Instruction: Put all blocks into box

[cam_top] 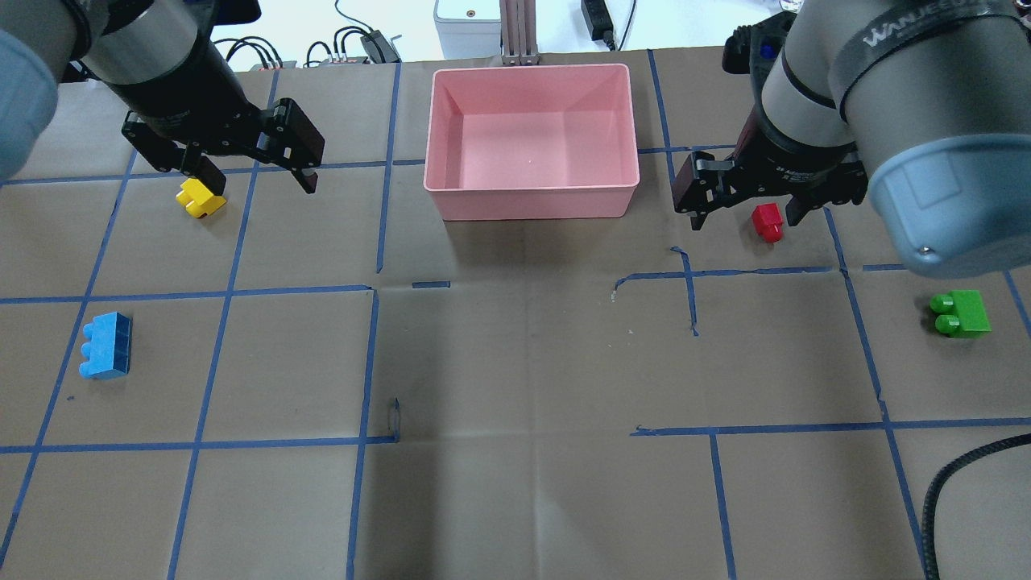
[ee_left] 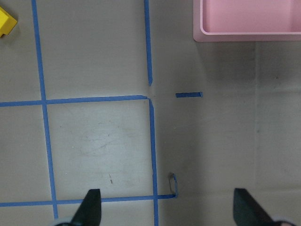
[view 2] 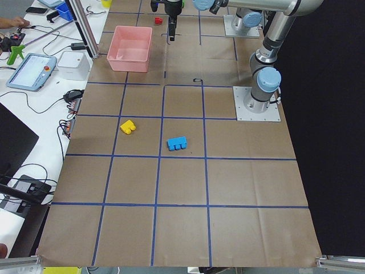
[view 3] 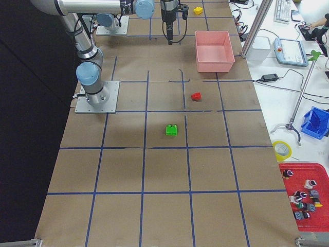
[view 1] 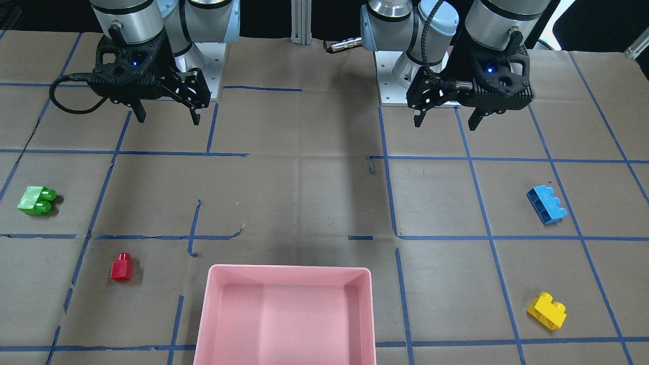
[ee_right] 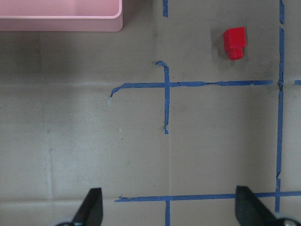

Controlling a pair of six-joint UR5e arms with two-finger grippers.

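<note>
Hanging spread, the left gripper point(view 1: 445, 123) and right gripper point(view 1: 167, 118) have the shallow pink plastic tray point(view 1: 289, 271) ahead between them. A small red plastic brick point(ee_right: 234, 41) lies ahead of the right, a yellow two-stud brick point(cam_top: 200, 198) ahead of the left (the blue three-stud brick point(cam_top: 105, 345) and green two-stud brick point(cam_top: 960, 313) show in exterior views only). Only overhead shows the "WANJEE" lettering point(cam_top: 906, 32).

Robotics lab, bench station. Evidence: paper-covered table point(view 2: 182, 228) gridded in blue tape point(view 2: 159, 188); industrial arm point(view 2: 265, 80) on bolted base plate point(view 2: 256, 117); teach pendant point(view 2: 31, 71); loose cables point(view 2: 63, 123); red parts tray point(view 3: 306, 198); aluminium frame post point(view 2: 85, 28).
</note>
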